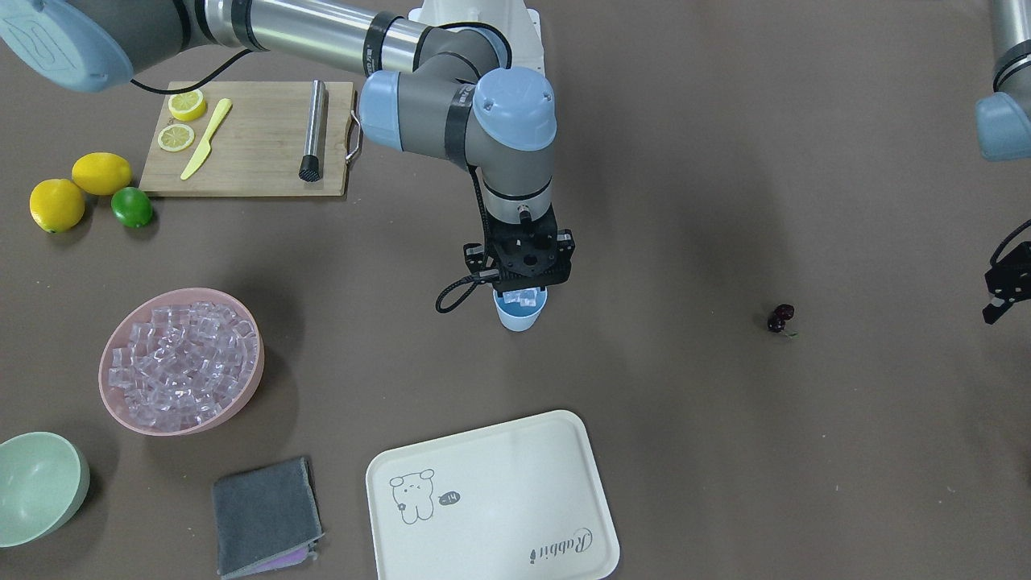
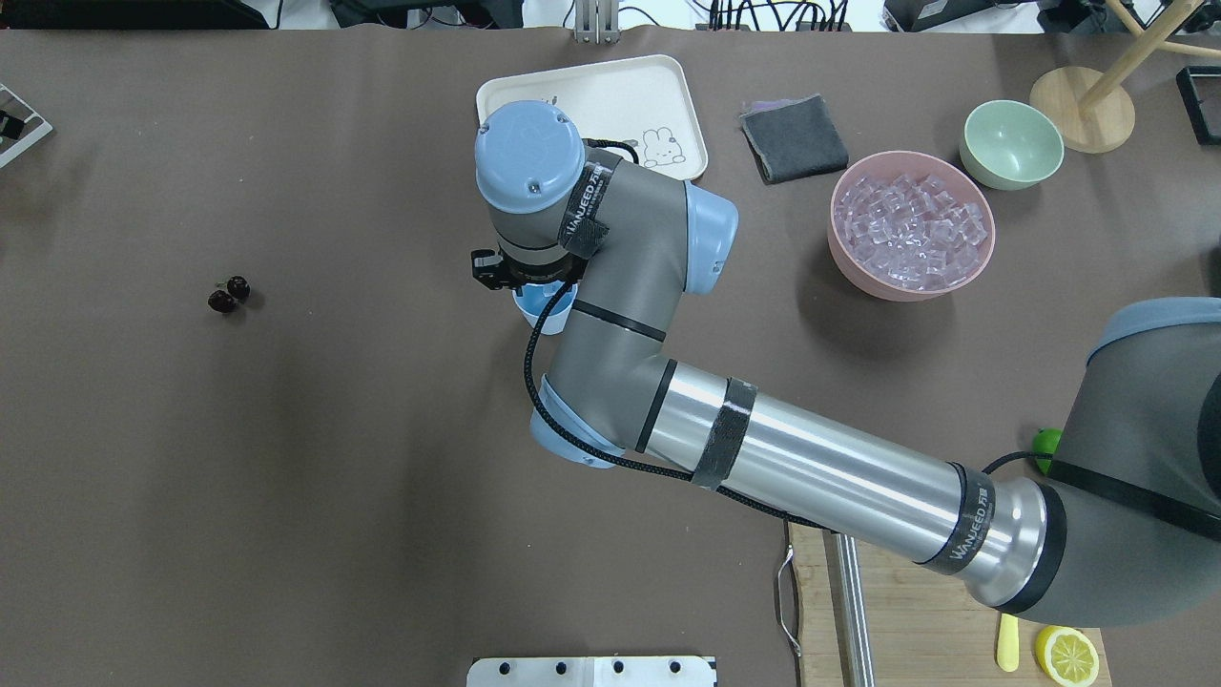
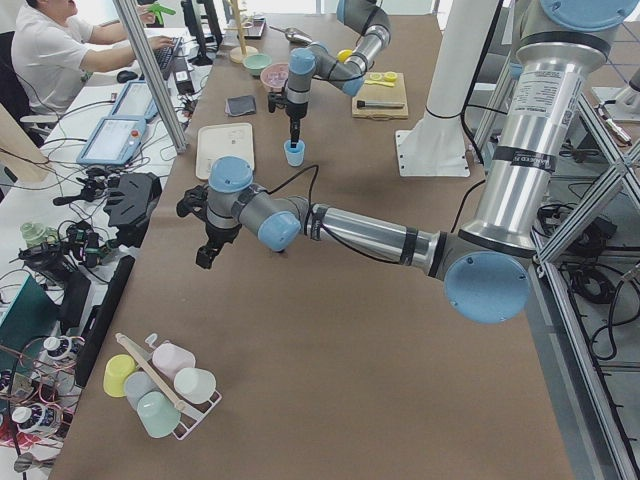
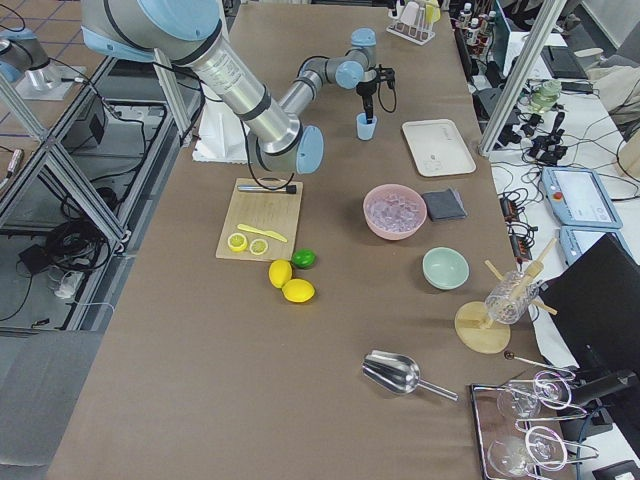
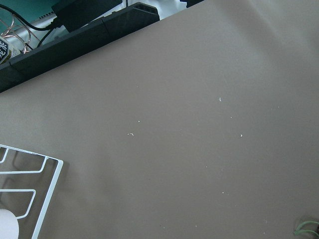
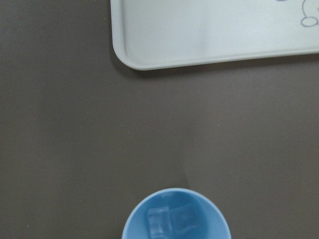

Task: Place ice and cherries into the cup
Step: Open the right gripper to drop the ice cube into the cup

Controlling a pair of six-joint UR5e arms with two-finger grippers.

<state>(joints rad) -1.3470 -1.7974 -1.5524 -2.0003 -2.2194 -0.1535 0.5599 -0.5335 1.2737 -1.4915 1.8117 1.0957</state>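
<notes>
The light-blue cup (image 1: 519,319) stands at mid-table and holds two clear ice cubes (image 6: 172,219). It also shows in the right wrist view (image 6: 212,219) and, partly under the arm, in the overhead view (image 2: 548,310). My right gripper (image 1: 522,288) hangs straight over the cup's mouth with its jaws spread and nothing in them. More ice (image 1: 181,362) fills the pink bowl (image 1: 113,403). The cherries (image 1: 780,317) lie alone on the table, also in the overhead view (image 2: 227,294). My left gripper (image 1: 999,310) is cut by the frame edge a little beyond them; I cannot tell its jaws.
A cream tray (image 1: 491,499) lies in front of the cup, with a grey cloth (image 1: 266,515) and a pale green bowl (image 1: 36,487) beside it. A cutting board (image 1: 250,153) with lemon slices, two lemons and a lime (image 1: 131,207) sit near the robot's right.
</notes>
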